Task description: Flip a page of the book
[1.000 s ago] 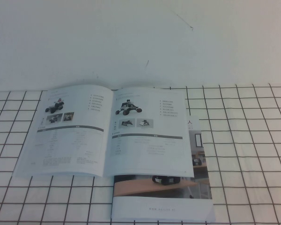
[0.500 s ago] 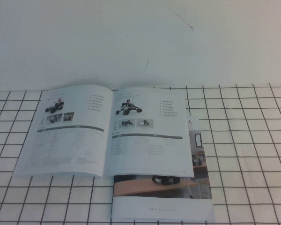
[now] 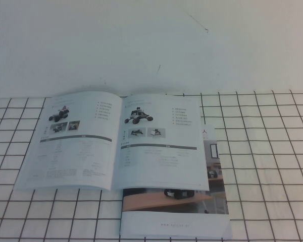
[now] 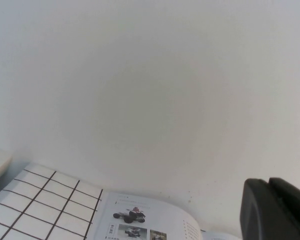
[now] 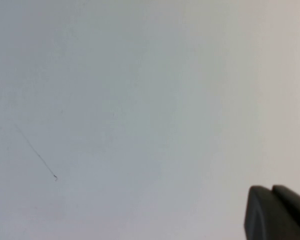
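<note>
The book [image 3: 116, 143] lies open and flat on the checkered cloth, in the middle of the high view. Its right-hand page [image 3: 161, 156] shows a black buggy robot, two small photos and a grey bar, and lies flat. Neither arm shows in the high view. In the left wrist view my left gripper [image 4: 268, 181] hangs above the table with its dark fingers pressed together and empty; the book's left-hand page [image 4: 140, 222] is far below it. In the right wrist view my right gripper [image 5: 271, 187] is also shut and empty, facing the bare white wall.
A booklet with a wooden-desk cover [image 3: 174, 212] lies under the book's front right corner. The black-lined checkered cloth [image 3: 262, 151] covers the visible table up to the wall; the bare white wall stands beyond it.
</note>
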`<action>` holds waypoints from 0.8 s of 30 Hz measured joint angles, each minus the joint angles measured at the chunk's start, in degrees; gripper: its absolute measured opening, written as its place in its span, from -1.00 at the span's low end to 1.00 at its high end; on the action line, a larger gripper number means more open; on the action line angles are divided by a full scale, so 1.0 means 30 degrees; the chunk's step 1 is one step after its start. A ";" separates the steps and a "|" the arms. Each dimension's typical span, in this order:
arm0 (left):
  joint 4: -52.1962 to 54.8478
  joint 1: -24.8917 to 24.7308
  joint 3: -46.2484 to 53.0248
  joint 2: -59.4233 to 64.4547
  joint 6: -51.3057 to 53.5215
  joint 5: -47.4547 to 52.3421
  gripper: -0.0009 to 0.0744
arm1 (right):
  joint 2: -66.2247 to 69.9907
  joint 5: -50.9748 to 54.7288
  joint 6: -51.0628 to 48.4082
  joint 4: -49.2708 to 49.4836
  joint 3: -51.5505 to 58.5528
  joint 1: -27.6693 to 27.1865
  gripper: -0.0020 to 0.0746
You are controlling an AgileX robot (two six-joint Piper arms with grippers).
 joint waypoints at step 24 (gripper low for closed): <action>-0.0227 0.0000 -0.4045 0.0000 -0.2021 -0.6214 -0.98 | 0.0000 -0.2295 0.3451 -0.2555 -0.6034 0.0000 -0.95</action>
